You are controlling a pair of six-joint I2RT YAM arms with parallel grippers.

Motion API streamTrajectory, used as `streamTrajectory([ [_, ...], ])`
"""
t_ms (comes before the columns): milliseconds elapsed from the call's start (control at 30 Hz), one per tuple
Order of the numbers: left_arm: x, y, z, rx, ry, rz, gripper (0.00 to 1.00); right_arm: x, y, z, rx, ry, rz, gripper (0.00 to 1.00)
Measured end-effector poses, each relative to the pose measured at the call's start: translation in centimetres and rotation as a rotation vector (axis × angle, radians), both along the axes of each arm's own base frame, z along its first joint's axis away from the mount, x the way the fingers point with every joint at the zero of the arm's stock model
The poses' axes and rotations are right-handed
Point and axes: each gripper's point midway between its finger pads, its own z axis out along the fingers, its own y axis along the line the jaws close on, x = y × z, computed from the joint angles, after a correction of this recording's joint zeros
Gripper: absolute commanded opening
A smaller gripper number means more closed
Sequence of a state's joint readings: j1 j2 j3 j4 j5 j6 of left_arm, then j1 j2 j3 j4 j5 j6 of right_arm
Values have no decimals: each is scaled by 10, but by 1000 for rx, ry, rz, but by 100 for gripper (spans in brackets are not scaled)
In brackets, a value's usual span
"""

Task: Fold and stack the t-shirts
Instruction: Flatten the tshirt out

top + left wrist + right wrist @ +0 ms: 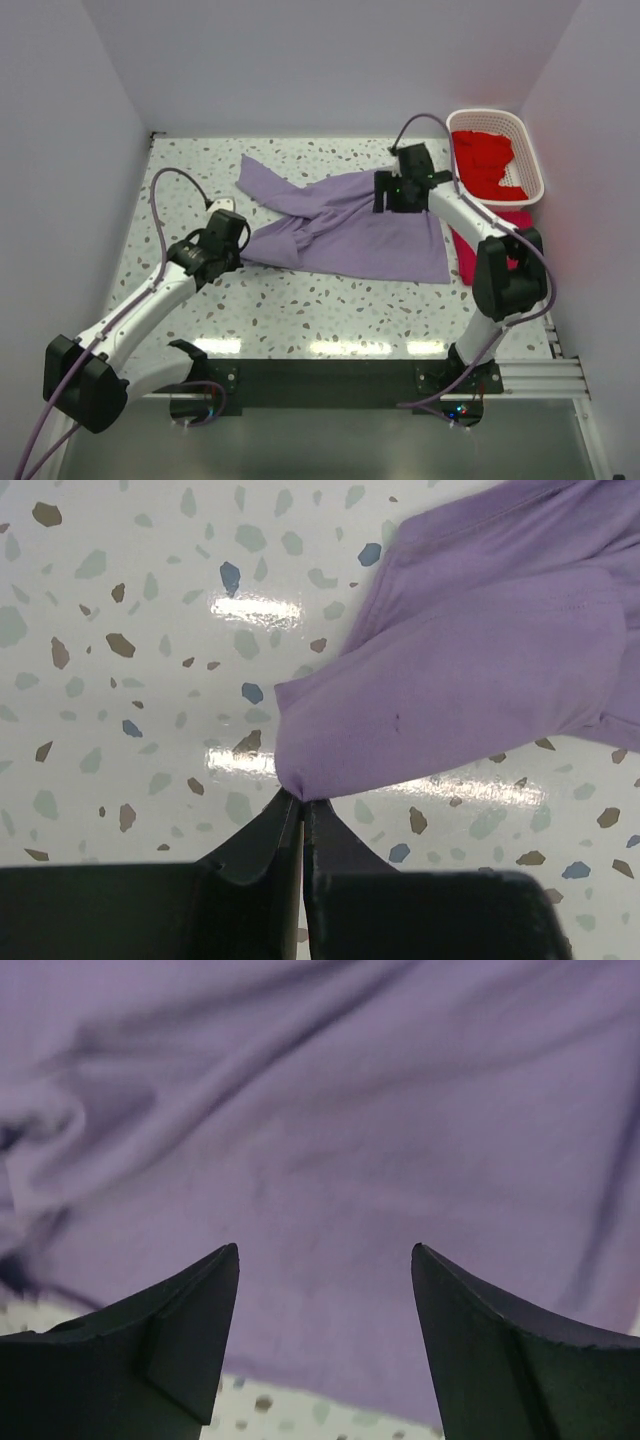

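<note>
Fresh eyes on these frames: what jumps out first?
The lavender t-shirt, crumpled across mid-table, dominates. The left gripper has its fingers shut on the shirt's left end, while the right gripper hangs open over its far-right part. At the far right corner, a white basket holds red t-shirts.

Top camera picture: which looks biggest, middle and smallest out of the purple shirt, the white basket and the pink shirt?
1. purple shirt: spread out wide, clearly the biggest.
2. white basket.
3. pink shirt: it looks smallest, but only a bit shows. The rest is hidden, so its real size is unsure.
</note>
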State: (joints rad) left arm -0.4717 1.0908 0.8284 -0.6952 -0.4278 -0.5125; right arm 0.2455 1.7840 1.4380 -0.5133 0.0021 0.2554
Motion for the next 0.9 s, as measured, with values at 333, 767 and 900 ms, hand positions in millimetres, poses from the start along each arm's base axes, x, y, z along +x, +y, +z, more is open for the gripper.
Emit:
streamTrajectory([
  [333, -12, -3, -12, -71, 0, 31, 13, -144, 41, -93, -4, 297, 166, 71],
  [767, -31, -2, 29, -264, -182, 88, 54, -180, 25, -106, 13, 323, 118, 71],
  [900, -24, -6, 31, -260, -171, 78, 64, -215, 9, -101, 4, 383, 80, 71],
])
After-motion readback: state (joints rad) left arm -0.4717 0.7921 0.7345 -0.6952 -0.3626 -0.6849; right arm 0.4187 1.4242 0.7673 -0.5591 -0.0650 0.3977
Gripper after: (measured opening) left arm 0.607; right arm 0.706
